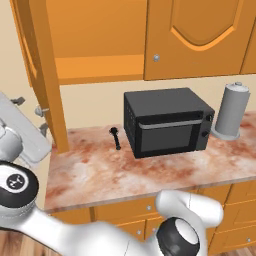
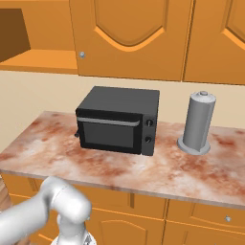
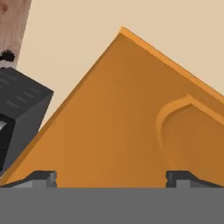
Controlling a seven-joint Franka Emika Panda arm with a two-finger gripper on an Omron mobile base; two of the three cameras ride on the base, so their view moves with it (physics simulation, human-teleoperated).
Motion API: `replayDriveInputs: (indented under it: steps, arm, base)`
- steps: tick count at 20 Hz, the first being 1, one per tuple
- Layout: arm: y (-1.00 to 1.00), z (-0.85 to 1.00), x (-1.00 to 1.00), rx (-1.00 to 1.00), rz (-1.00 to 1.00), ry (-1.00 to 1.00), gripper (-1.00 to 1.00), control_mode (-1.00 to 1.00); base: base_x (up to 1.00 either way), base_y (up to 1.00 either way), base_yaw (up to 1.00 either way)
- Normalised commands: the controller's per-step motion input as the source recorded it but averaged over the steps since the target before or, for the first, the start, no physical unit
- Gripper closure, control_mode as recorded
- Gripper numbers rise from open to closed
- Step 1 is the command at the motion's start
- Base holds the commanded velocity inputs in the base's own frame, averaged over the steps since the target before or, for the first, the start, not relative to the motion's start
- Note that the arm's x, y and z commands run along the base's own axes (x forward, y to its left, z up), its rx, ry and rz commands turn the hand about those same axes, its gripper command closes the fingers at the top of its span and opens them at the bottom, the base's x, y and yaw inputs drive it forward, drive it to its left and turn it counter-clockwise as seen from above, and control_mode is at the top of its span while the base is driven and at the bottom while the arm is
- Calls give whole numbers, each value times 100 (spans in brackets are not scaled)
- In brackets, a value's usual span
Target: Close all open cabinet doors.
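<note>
One cabinet door point(image 1: 47, 75) stands swung open at the left, seen nearly edge-on, with the bare cabinet shelf point(image 1: 100, 67) behind it. To its right a cabinet door point(image 1: 200, 35) with a silver knob point(image 1: 156, 58) is shut. The right base view shows that shut door point(image 2: 129, 33) and another shut one point(image 2: 215, 38). My gripper point(image 1: 41, 120) is just left of the open door, at its outer side. In the hand view the gripper point(image 3: 112, 177) is open, its fingertips point(image 3: 43, 177) wide apart, close against the open door's panelled face point(image 3: 122, 122). Nothing is between the fingers.
A black toaster oven point(image 1: 167, 122) sits on the marbled counter point(image 1: 100, 175), with a small black utensil point(image 1: 116, 137) to its left and a grey paper-towel holder point(image 1: 232, 112) to its right. Drawer fronts point(image 2: 206, 213) run below the counter. My white arm crosses the lower left.
</note>
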Motion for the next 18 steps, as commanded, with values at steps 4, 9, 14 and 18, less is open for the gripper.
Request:
replayDriveInputs:
  steps: [4,9,14,18]
  arm:
    - [-73,0,17,10,0,0,-100,-100]
    - [-81,0,27,13,1,0,-100,-100]
    - [-85,0,36,14,3,0,-100,-100]
    - [-86,4,52,15,7,0,-100,-100]
  base:
    - [0,0,0]
    - [0,0,0]
    - [0,0,0]
    - [0,0,0]
